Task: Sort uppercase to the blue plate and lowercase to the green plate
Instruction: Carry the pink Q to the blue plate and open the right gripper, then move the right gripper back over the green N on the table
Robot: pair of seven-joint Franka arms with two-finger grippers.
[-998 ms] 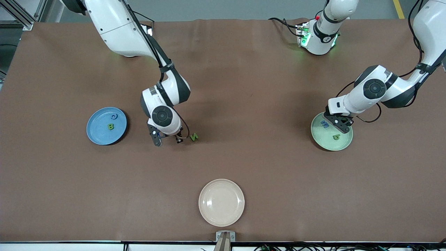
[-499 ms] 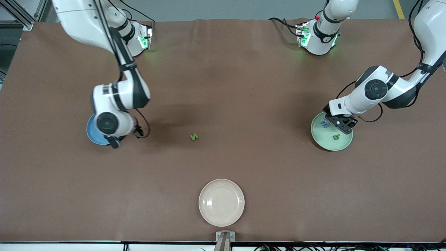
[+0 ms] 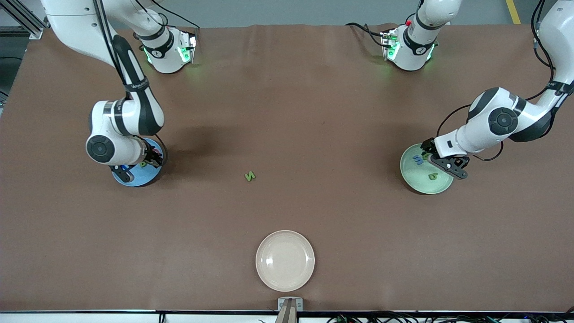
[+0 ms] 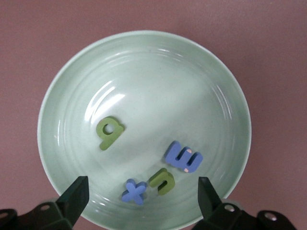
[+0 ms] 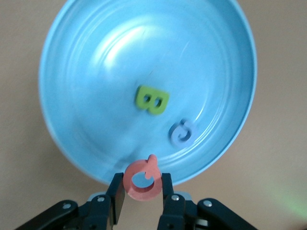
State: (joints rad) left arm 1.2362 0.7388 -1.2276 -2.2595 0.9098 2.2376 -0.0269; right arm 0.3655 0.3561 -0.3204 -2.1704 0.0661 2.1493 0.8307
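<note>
looking from the front, the right gripper (image 3: pixel 134 167) hangs over the blue plate (image 3: pixel 142 178), and the left gripper (image 3: pixel 448 163) hangs over the green plate (image 3: pixel 421 185). the green n (image 3: pixel 250 176) lies alone on the table between the plates, nearer the right arm.

the left wrist view shows fingers (image 4: pixel 72 199) spread wide and empty above four small letters.

the right wrist view shows fingers (image 5: pixel 118 195) pinching the red q (image 5: pixel 142 180) just over the rim, with b (image 5: pixel 151 100) and g (image 5: pixel 182 132) in the plate.
</note>
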